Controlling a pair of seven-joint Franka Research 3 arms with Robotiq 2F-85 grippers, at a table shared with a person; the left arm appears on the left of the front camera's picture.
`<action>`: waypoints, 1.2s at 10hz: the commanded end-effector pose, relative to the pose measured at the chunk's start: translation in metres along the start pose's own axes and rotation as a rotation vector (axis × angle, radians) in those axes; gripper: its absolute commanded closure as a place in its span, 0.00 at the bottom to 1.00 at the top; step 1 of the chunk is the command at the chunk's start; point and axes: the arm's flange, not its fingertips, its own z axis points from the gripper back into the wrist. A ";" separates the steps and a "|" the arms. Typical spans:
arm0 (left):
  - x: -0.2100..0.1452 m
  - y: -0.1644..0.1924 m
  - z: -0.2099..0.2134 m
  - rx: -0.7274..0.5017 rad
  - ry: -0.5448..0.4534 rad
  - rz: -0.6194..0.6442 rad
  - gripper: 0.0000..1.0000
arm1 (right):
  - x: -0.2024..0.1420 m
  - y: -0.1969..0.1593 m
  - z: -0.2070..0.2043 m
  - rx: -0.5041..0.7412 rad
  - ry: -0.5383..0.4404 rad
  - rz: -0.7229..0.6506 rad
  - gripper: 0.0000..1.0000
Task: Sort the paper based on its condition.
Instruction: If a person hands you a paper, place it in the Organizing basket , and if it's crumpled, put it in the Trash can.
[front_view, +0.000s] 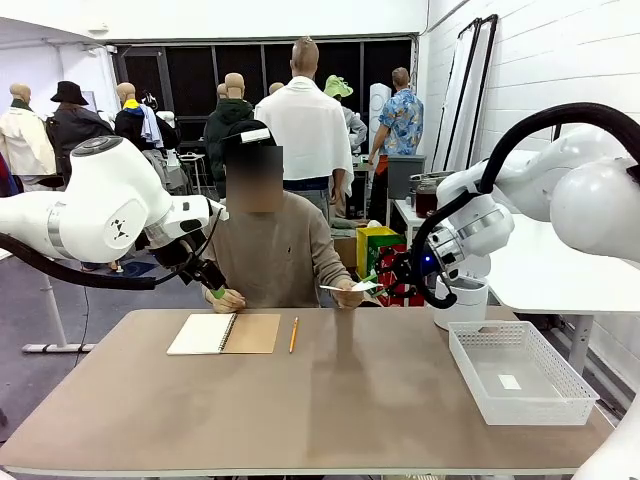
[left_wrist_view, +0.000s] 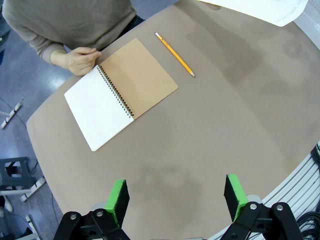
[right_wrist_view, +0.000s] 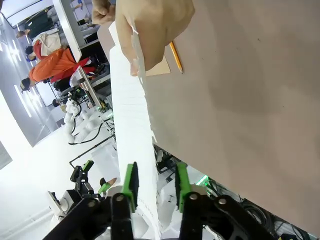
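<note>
Here, the right hand (right_wrist_view: 156, 176) has its two green pads (right_wrist_view: 131, 181) set apart, one on each side of the paper (right_wrist_view: 131, 115). A gap shows between the pads, so the hand is open around the sheet's near end and not clamped on it. From there the paper runs toward 12 o'clock in the right wrist view, up to the person's hand (right_wrist_view: 150, 25), which pinches its far end between thumb and fingers. In the front view the paper is held in the air above the far edge of the surface (front_view: 350, 410), with the right hand at its 3 o'clock end.

The left hand (left_wrist_view: 176, 197) hangs open above the surface, its pads wide apart with bare tabletop between them. At 11 o'clock from it in the left wrist view lies the notebook (left_wrist_view: 120, 92), spread flat with a white page beside its brown cover. The person's other hand (left_wrist_view: 80, 60) touches its far corner by the spiral. The pencil (left_wrist_view: 174, 54) lies at 12 o'clock, just beyond the cover and apart from it.

In the front view a white basket (front_view: 480, 385) stands at 4 o'clock near the surface's edge, with a small white slip (front_view: 510, 382) on its floor.
</note>
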 end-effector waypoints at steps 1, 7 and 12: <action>0.000 0.002 0.000 0.007 0.001 -0.006 0.00 | 0.007 0.008 -0.001 0.027 -0.006 -0.030 1.00; 0.000 0.002 0.000 0.007 0.001 -0.006 0.00 | 0.002 0.012 0.001 0.028 -0.002 0.017 1.00; 0.000 0.002 0.000 0.007 0.001 -0.006 0.00 | -0.034 0.026 0.061 0.000 -0.069 0.186 1.00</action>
